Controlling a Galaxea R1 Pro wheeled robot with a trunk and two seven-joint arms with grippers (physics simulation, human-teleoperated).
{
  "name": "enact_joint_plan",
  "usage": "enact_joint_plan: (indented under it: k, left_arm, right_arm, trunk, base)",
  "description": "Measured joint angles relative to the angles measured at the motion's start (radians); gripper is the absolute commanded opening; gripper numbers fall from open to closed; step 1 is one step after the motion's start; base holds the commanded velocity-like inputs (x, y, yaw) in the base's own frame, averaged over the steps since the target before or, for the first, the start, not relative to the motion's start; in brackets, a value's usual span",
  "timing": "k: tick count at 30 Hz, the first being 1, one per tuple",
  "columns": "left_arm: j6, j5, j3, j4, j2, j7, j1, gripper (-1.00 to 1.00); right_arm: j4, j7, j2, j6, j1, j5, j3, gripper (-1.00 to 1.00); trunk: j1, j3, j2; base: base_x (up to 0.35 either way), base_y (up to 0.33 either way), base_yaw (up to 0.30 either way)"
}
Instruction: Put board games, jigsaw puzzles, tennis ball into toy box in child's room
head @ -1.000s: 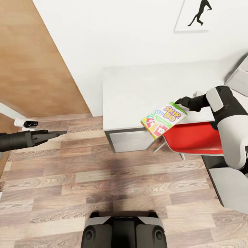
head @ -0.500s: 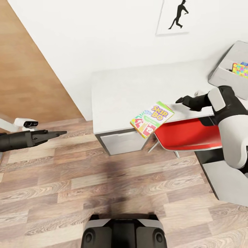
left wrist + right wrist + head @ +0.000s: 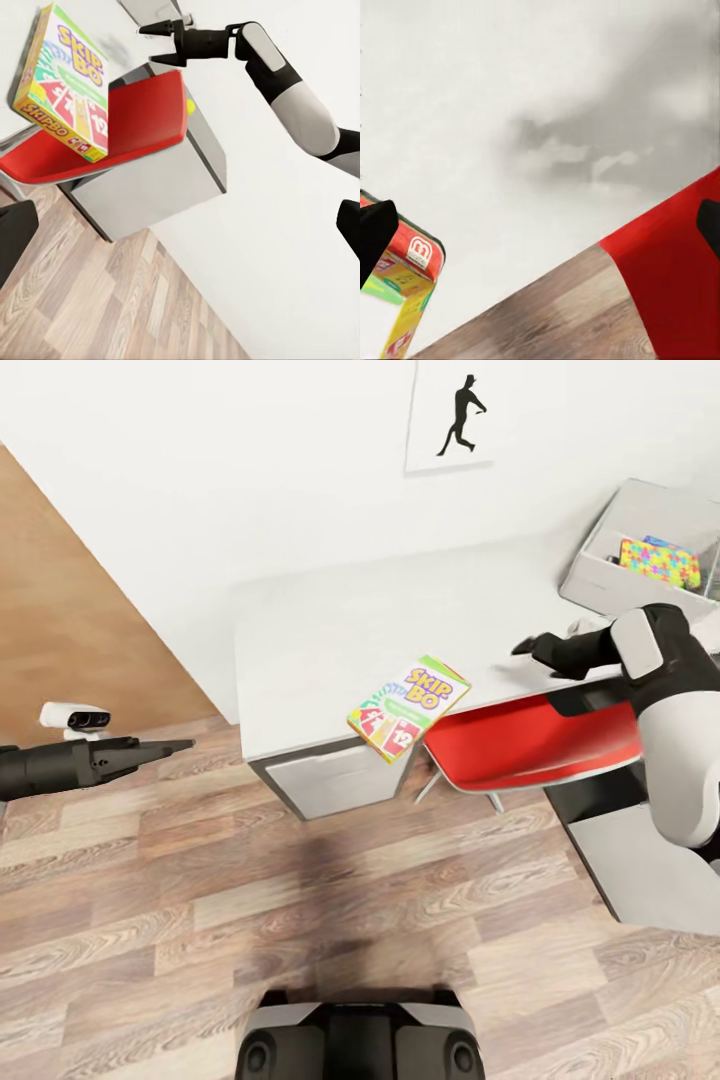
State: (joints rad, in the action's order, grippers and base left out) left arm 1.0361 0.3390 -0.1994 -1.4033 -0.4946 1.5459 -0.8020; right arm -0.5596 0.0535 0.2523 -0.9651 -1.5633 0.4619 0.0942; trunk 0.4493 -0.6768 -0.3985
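Observation:
The green, yellow and red Skip-Bo board game (image 3: 408, 706) lies flat at the front edge of the white table (image 3: 320, 630), one corner hanging over the edge above a red chair. My right gripper (image 3: 522, 648) hovers over the table to the right of the game, open and apart from it; the left wrist view shows its fingers spread (image 3: 154, 43). The light grey toy box (image 3: 598, 580) stands at the table's far right with a jigsaw puzzle (image 3: 658, 562) inside. My left gripper (image 3: 185, 744) is open over the floor at the left, holding nothing.
A red chair (image 3: 530, 745) is tucked under the table beside the white drawer unit (image 3: 325, 780). A lower grey cabinet (image 3: 640, 865) stands at the right. A wooden panel (image 3: 60, 630) rises at the left, with wood floor in front.
My right gripper has let go of the Skip-Bo game, which now lies on the table apart from it. The camera has turned, shifting the scene left and bringing the toy box into view.

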Motion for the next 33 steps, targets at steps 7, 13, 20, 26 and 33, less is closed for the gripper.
enact_joint_plan:
  k: [7,13,20,26,33]
  left_arm:
    - [0.0,0.0,-0.009,0.0,-0.002,0.0,0.001,1.0]
    - [0.0,0.0,-0.02,0.001,-0.004,0.0,0.001,1.0]
    - [0.0,0.001,-0.027,0.001,-0.006,0.001,0.004,1.0]
    - [0.0,0.002,-0.04,0.001,-0.007,0.001,0.005,1.0]
    - [0.0,0.002,-0.056,0.001,-0.008,0.001,0.006,1.0]
  right_arm:
    - [-0.066,-0.003,0.001,-0.067,0.002,0.05,0.057,1.0]
    - [-0.131,-0.03,0.001,-0.078,0.008,0.145,0.081,1.0]
    - [-0.163,-0.146,0.001,-0.078,0.011,0.269,0.058,1.0]
    - [-0.17,-0.266,0.002,-0.078,0.013,0.29,0.033,1.0]
    - [-0.173,-0.425,0.003,-0.078,0.032,0.297,0.021,1.0]
  trunk:
    - [0.0,0.01,0.0]
    - [0.0,0.018,0.0]
    - [0.0,0.029,0.0]
    - [0.0,0.038,0.0]
    - [0.0,0.048,0.0]
  base:
    - [0.0,0.0,-0.168]
    - [0.0,0.0,-0.137]
    - [0.0,0.0,-0.123]
    - [0.0,0.0,-0.115]
    - [0.0,0.0,-0.105]
